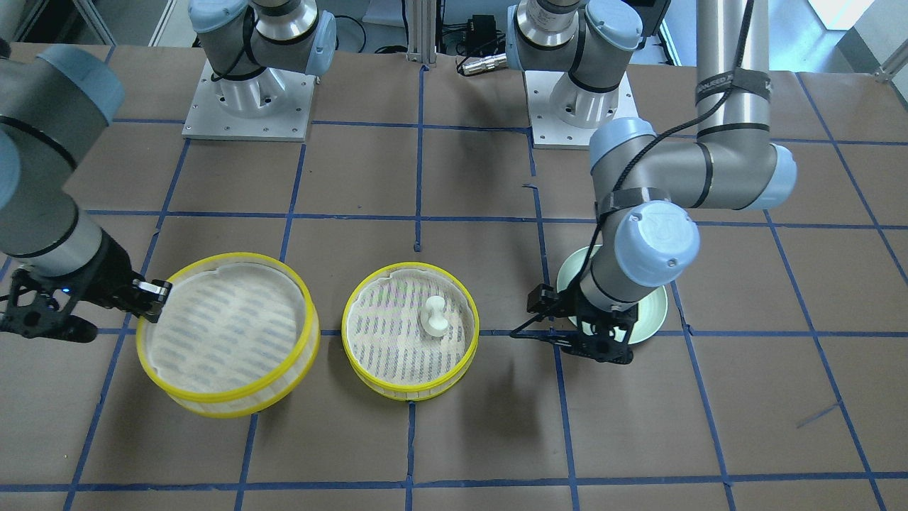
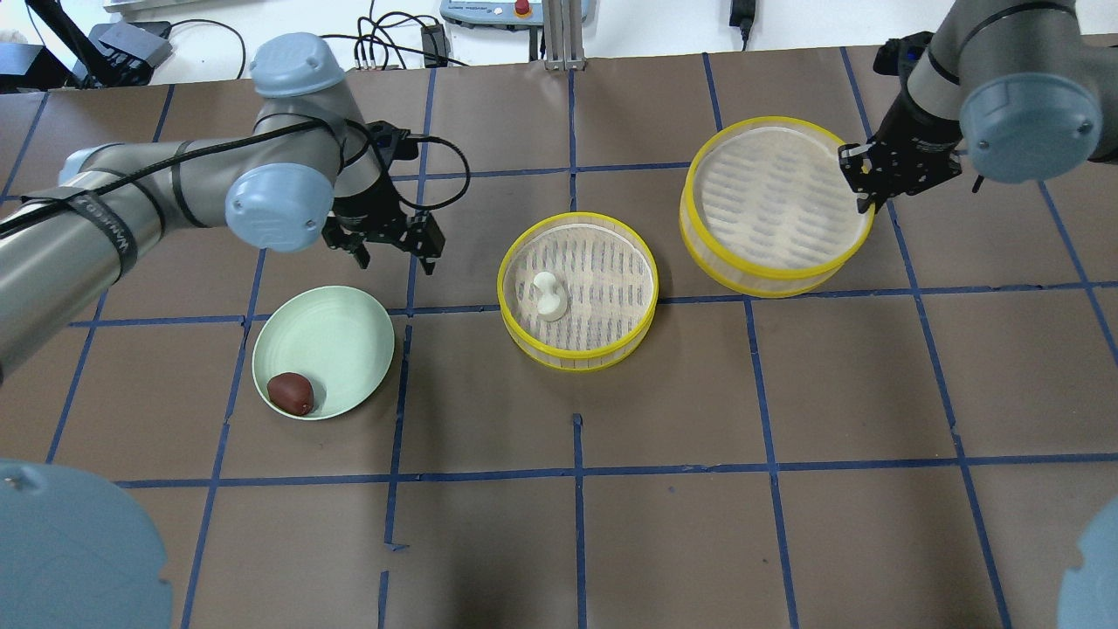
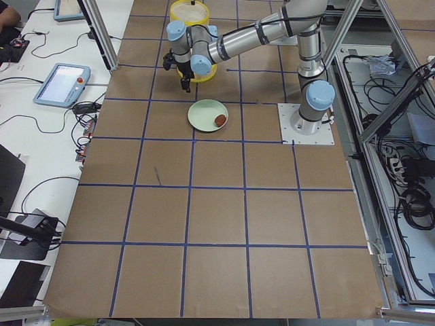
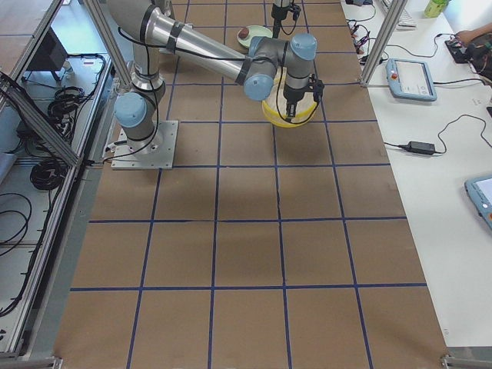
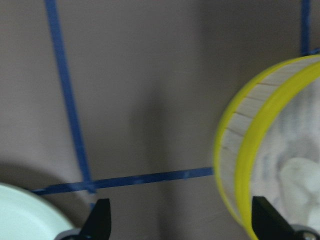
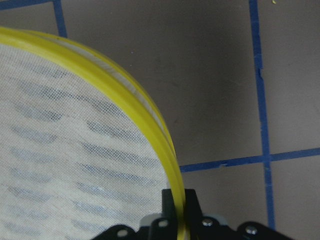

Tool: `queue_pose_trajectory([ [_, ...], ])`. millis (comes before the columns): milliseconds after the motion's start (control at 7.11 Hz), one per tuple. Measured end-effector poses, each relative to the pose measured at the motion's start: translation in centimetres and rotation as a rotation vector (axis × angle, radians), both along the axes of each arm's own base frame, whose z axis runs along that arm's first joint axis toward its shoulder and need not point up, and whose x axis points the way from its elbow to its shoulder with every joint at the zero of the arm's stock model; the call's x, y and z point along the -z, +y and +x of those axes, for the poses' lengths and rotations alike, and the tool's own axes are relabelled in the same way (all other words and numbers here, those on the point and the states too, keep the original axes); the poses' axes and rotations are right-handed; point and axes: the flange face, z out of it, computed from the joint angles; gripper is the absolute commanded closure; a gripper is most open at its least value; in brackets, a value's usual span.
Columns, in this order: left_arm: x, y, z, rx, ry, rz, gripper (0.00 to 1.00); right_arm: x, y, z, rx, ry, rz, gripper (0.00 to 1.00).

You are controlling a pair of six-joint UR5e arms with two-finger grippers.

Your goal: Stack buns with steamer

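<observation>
Brown-papered counter (image 2: 786, 393): white bun (image 2: 549, 295) in yellow-rimmed steamer basket (image 2: 576, 360), reddish-brown bun (image 2: 291, 393) on pale green plate (image 2: 341, 332), left tool (image 2: 396, 260) open and empty near plate, right tool (image 2: 860, 196) clamped on rim of steamer's lid.

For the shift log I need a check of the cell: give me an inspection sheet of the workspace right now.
Surface: table, brown paper with blue tape grid.
Job's things: white bun in steamer; brown bun on plate; steamer lid.
Clutter: nothing seen.
Grippers: left gripper open, empty, between plate and steamer; right gripper shut on steamer lid's rim.
Cables: cable loops at left wrist.
Surroundings: pendant beside the table.
</observation>
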Motion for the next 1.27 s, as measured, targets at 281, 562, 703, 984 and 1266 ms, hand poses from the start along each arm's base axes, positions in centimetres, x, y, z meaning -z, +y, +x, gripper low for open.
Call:
queue_pose_trajectory([
  [281,3.3,2.4,6.3,0.011,-0.104,0.103,0.0,0.4,1.4,10.8,0.066,-0.013,0.003,0.92],
  [562,5.8,5.1,7.7,0.014,-0.154,0.189,0.46,2.6,3.0,18.0,0.092,-0.009,0.037,0.92],
  [703,6.7,6.1,7.8,0.009,-0.167,0.219,0.62,3.5,3.4,19.9,0.095,-0.006,0.051,0.92],
  [984,7.8,7.3,8.2,-0.023,-0.225,0.262,0.93,4.8,3.9,21.9,0.097,0.001,0.071,0.92],
  [1266,7.9,7.0,8.3,-0.05,-0.238,0.265,0.93,5.5,3.9,22.3,0.093,0.004,0.078,0.85],
])
